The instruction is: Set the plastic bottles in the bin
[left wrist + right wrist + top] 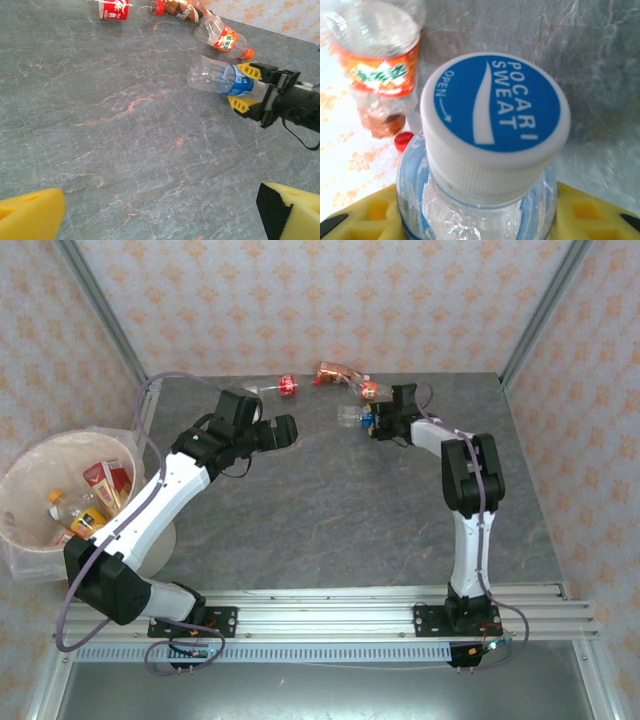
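The blue-labelled bottle [220, 80] lies on its side near the far edge of the surface [125, 150]. The right pincer [245, 86] is clenched on its neck end, gripping from both sides. The bottle looks empty, thin-walled and easy to crush, so I'd judge the stiffer shoulder under the cap the right place to hold. The right wrist view reads the white-and-blue cap [495, 105] close up. The overhead view gives the bin [30, 455] beside the left edge. The left pincer [160, 215] hangs released.

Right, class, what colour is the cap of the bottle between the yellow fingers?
The bottle cap is white with a blue top, clearest in right wrist view.
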Controlling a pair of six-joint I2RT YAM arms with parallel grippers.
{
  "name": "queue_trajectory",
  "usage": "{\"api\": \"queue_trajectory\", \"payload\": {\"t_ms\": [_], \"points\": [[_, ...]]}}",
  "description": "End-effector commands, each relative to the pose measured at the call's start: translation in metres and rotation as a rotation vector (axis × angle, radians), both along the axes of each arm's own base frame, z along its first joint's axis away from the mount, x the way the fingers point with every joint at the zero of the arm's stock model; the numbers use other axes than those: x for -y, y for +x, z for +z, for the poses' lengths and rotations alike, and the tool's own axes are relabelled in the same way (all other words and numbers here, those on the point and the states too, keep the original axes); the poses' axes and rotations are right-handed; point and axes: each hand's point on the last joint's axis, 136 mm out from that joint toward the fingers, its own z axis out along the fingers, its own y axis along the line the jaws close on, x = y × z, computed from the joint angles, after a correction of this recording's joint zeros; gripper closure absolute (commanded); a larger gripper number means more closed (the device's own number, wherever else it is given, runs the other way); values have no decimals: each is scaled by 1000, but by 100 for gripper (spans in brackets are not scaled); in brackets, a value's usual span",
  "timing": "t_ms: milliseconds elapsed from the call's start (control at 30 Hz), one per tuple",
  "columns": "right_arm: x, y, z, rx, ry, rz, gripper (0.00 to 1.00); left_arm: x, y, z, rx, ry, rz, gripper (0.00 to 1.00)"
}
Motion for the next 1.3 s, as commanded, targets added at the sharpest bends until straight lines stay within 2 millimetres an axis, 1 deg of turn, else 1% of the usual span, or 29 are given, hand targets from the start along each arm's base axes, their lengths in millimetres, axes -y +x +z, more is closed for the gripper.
{"api": "queue_trajectory", "payload": {"t_ms": [0, 33, 133, 233, 333, 433, 533, 600, 667, 700, 767, 833, 900, 1067, 1133, 1267], "points": [[6, -13, 66, 205, -109, 74, 56, 13, 4, -1, 15, -38, -38, 0], [9, -20, 72, 233, -147, 98, 56, 18, 4, 0, 20, -58, -63, 0], [13, -47, 101, 348, -270, 200, 55, 42, 5, 7, 55, -134, -157, 0], [15, -74, 125, 468, -405, 316, 55, 55, 6, 12, 90, -101, -186, 0], [13, -101, 141, 577, -511, 426, 55, 74, 6, 17, 119, -90, -248, 0], [6, -125, 157, 677, -534, 516, 55, 99, 4, 21, 150, -73, -338, 0], [-9, -149, 179, 791, -514, 630, 56, 122, -1, 24, 191, -44, -442, 0], [-21, -166, 197, 885, -513, 710, 56, 138, -7, 28, 218, -16, -531, 0], [-29, -181, 212, 953, -531, 775, 56, 150, -13, 31, 250, 35, -610, 0], [-31, -187, 215, 970, -536, 805, 55, 154, -16, 31, 265, 63, -638, 0], [-35, -197, 220, 977, -539, 865, 55, 156, -16, 36, 307, 112, -665, 0], [-39, -203, 222, 970, -523, 904, 55, 150, -11, 41, 344, 154, -640, 0], [-44, -209, 224, 973, -490, 934, 54, 146, -10, 46, 379, 185, -638, 0], [-59, -222, 232, 991, -397, 1005, 55, 145, -14, 41, 384, 260, -704, 0], [-64, -225, 235, 997, -384, 1021, 55, 146, -16, 41, 383, 264, -722, 0], [-68, -223, 237, 995, -368, 1015, 55, 157, -22, 42, 389, 205, -776, 2]]}}
